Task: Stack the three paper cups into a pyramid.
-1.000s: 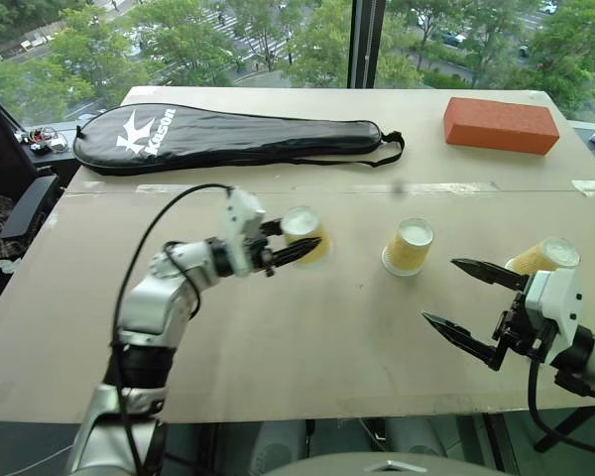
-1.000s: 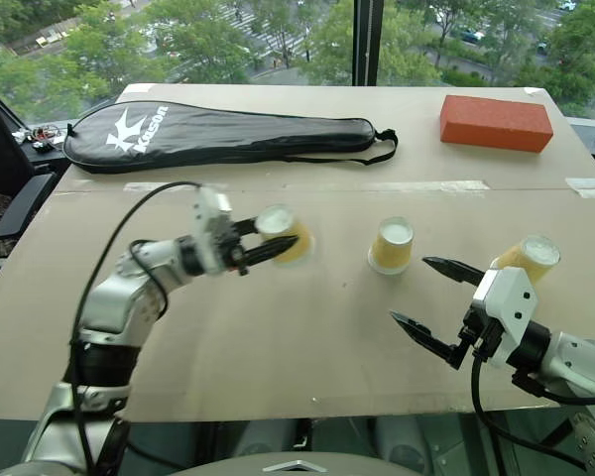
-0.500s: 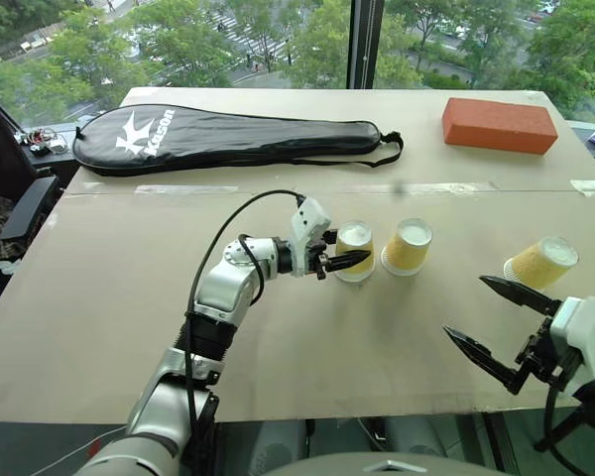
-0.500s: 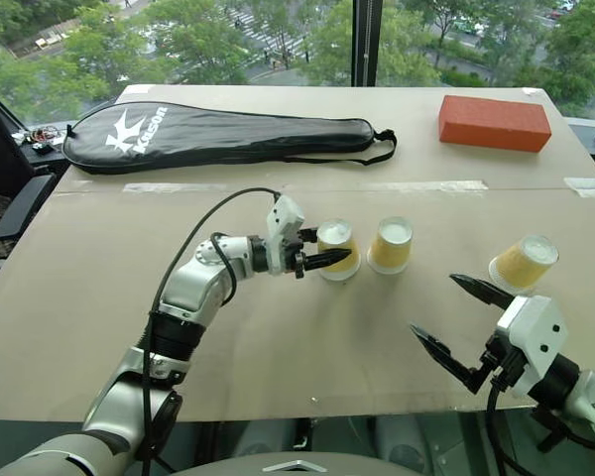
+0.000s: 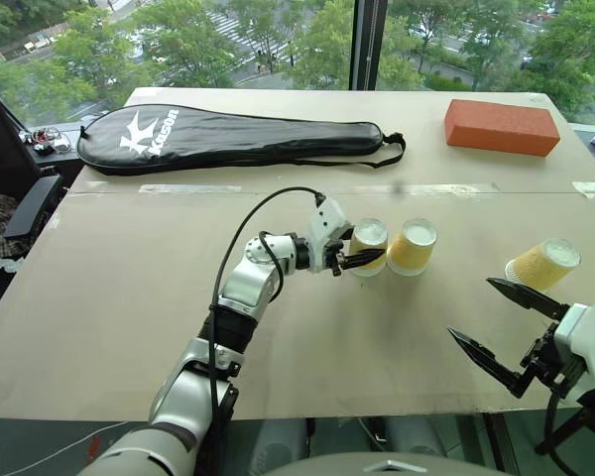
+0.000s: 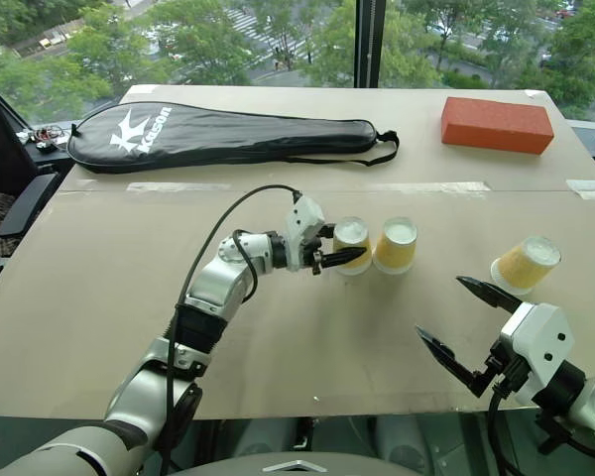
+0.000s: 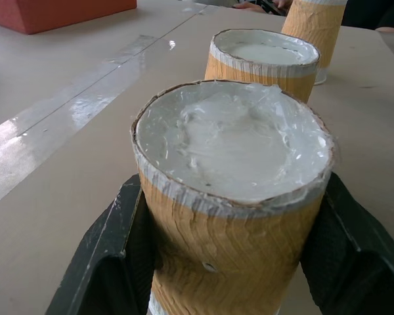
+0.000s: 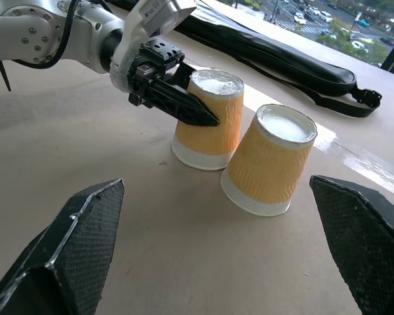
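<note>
1. beyond the window stand green trees and a road; a tan worktop (image 5: 129,327) runs up to the glass.
2. at the far side of the worktop lie a black racket bag (image 5: 228,134) and an orange-red brick (image 5: 502,126), well apart.
3. two of the three paper cups stand upside down, white bases up, near the middle of the worktop: the left cup (image 5: 369,246) and the middle cup (image 5: 413,247), just beside each other; the middle cup tilts a little, and whether the two touch cannot be told.
4. the third cup (image 5: 543,264) stands well off to the right.
5. the left hand (image 5: 355,260) reaches in level from the left, its two black fingers (image 7: 111,262) on either side of the left cup, close against its wall; whether they press on it cannot be told.
6. the right hand (image 5: 494,322) hovers near the front edge, short of the third cup, fingers spread wide with nothing between them.
7. no cup is on top of another.
</note>
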Controlling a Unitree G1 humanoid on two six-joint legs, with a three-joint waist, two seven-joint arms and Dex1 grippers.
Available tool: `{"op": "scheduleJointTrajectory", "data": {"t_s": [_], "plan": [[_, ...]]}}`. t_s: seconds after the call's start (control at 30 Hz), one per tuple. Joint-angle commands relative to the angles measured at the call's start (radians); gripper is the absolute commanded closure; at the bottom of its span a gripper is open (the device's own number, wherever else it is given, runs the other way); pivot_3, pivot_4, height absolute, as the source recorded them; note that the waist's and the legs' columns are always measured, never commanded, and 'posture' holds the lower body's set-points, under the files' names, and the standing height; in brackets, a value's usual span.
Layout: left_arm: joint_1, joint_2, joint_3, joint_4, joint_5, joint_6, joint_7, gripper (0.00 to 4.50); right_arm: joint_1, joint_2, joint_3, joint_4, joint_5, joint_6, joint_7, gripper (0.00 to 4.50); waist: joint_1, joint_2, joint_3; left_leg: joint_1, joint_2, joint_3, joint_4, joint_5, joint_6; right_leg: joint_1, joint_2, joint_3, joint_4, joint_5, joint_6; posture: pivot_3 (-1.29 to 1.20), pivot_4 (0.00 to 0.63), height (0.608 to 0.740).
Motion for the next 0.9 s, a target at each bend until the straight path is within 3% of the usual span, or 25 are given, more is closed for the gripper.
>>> {"op": "scheduleJointTrajectory", "data": {"t_s": [0.03,0.2,0.3,0.43,0.63,0.9], "plan": [[-0.003,-0.01,0.009,-0.008,-0.003,-0.022,-0.008,0.05,0.005,0.005,-0.02,-0.015,-0.001,-0.017,-0.011,0.0,0.0,0.0,0.0,0.0,0.0,0.0,0.0,0.0,0.0,0.0,0.0,0.0,0.0,0.0,0.0,0.0,0.15,0.74],[0.038,0.021,0.073,-0.148,-0.101,0.073,-0.034,0.05,-0.078,0.02,-0.065,0.015,0.023,0.05,-0.127,0.0,-0.005,0.0,0.0,0.0,0.0,-0.002,0.0,0.0,0.0,0.0,0.0,0.0,0.0,0.0,-0.001,0.0,0.15,0.74],[0.069,0.057,0.105,-0.232,-0.143,0.127,-0.036,0.05,-0.142,0.016,-0.08,0.051,-0.041,0.067,-0.198,0.0,-0.003,0.0,0.0,0.0,0.001,-0.003,0.0,0.0,0.0,0.0,0.0,0.0,0.0,0.001,-0.002,0.0,0.15,0.74],[0.132,0.123,0.15,-0.352,-0.191,0.181,-0.04,0.05,-0.219,0.014,-0.102,0.109,-0.105,0.113,-0.298,0.0,-0.002,0.001,0.0,0.0,0.001,-0.003,0.0,0.0,0.0,0.0,0.0,0.0,0.0,0.002,-0.003,0.0,0.15,0.74],[0.284,0.242,0.235,-0.628,-0.382,0.304,-0.101,0.05,-0.326,-0.019,-0.175,0.185,-0.096,0.274,-0.392,0.0,-0.003,0.002,0.0,0.0,0.003,-0.003,0.0,0.0,0.0,-0.001,-0.001,0.0,0.0,0.002,-0.003,0.0,0.15,0.74],[0.464,0.334,0.286,-0.86,-0.553,0.376,-0.11,0.05,-0.455,-0.038,-0.117,0.28,-0.14,0.426,-0.461,0.0,-0.003,0.003,0.0,0.001,0.004,-0.001,0.0,0.0,0.0,-0.001,-0.001,0.001,0.0,0.0,-0.001,0.0,0.15,0.74]]}}
